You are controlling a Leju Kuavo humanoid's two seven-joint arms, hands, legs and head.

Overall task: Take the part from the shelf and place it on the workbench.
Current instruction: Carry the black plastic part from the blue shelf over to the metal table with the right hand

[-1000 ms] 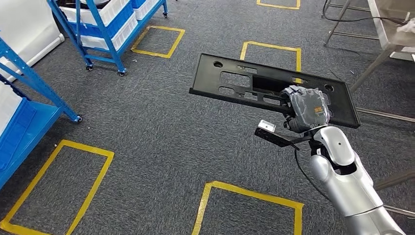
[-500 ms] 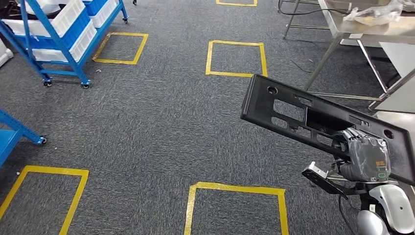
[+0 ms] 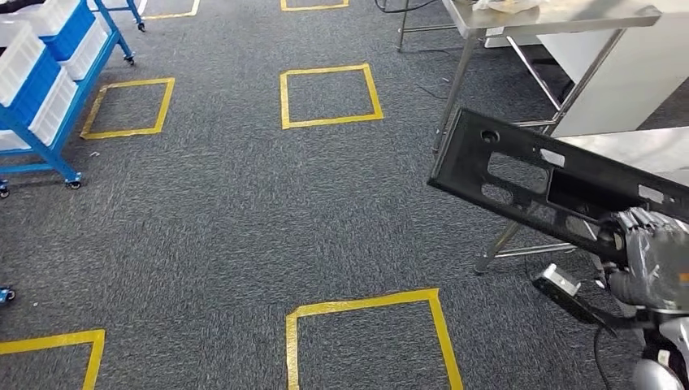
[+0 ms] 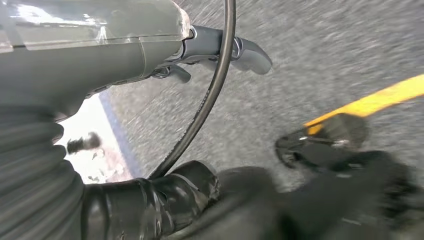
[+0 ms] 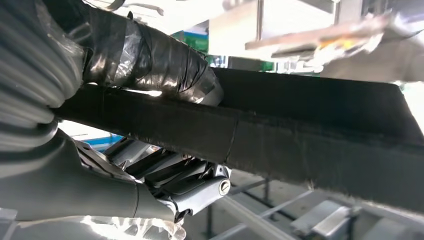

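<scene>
The right hand (image 3: 654, 264) is gripping the part (image 3: 561, 183), a long black plastic panel with several cut-out openings, near the panel's right end. In the right wrist view the taped thumb (image 5: 150, 60) is pressing on one face of the panel (image 5: 320, 130) while the fingers (image 5: 175, 175) are curling under the opposite face, so the panel's edge is clamped between them. The panel is being carried in the air, tilted so its left end is sitting higher and farther from the robot than the gripped end, and it is reaching out over the grey carpet (image 3: 227, 203) and in front of the legs of a steel bench (image 3: 552, 16). A second pale bench surface (image 3: 642, 146) is showing just behind the panel's upper edge.

The left hand (image 4: 220, 47) is hanging over the carpet, with its fingers loosely extended and nothing between them, beside a strip of yellow tape (image 4: 380, 97).

On the carpet, yellow tape squares (image 3: 329, 97) are marking out bays, and a blue wheeled rack (image 3: 41, 89) holding white bins is standing at the far left.
</scene>
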